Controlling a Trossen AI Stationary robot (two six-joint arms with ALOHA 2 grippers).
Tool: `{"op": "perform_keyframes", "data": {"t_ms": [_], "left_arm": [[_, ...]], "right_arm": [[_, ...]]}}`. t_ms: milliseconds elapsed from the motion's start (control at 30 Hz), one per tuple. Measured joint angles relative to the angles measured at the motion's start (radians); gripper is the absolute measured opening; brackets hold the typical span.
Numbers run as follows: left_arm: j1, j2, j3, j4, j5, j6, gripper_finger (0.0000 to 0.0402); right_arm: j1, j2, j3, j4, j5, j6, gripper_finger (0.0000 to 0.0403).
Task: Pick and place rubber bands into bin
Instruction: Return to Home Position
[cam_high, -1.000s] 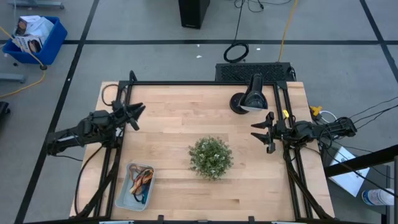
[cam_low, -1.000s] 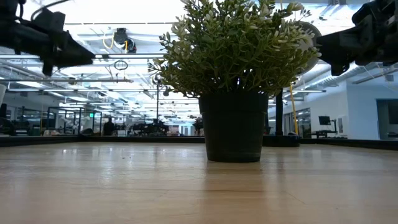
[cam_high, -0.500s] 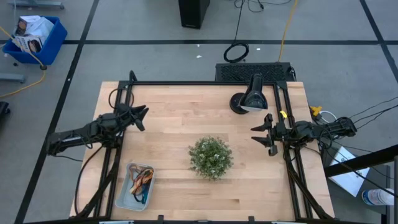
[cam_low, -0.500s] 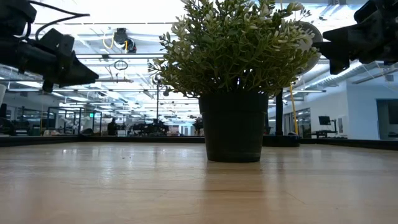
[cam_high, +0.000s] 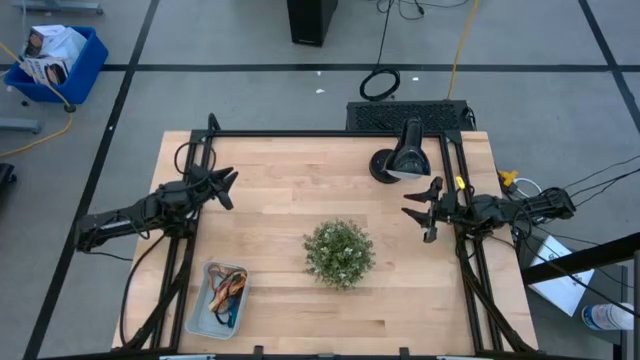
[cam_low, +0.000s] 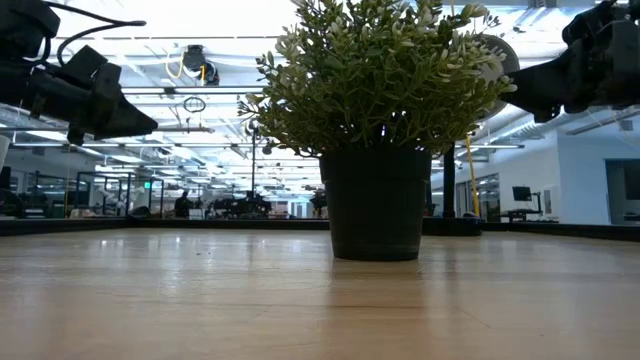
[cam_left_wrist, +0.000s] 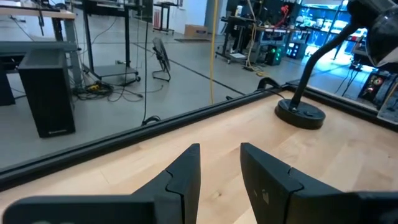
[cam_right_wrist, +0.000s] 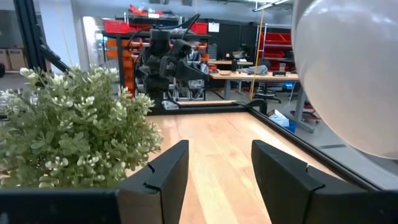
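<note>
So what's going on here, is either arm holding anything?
Nothing is being handled. The left gripper hovers open and empty over the left edge of the table, and the right gripper does the same over the right edge. The rubber bands lie heaped in the bin at the table's left corner, low in the high view. The plant stands mid-table.

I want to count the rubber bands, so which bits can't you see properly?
High view: the rubber bands in the bin are too small to count.
Low view: the bin is outside the picture; the plant hides the table behind it.
Right wrist view: a pale blurred round thing blocks one corner.
</note>
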Motion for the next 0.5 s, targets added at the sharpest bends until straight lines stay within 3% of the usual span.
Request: {"op": "perform_keyframes", "data": {"t_ms": [500], "left_arm": [[0.000, 0.000, 0.000, 0.000, 0.000, -0.003, 0.0120]], "right_arm": [[0.000, 0.006, 0.000, 0.023, 0.000, -0.008, 0.0169]]}}
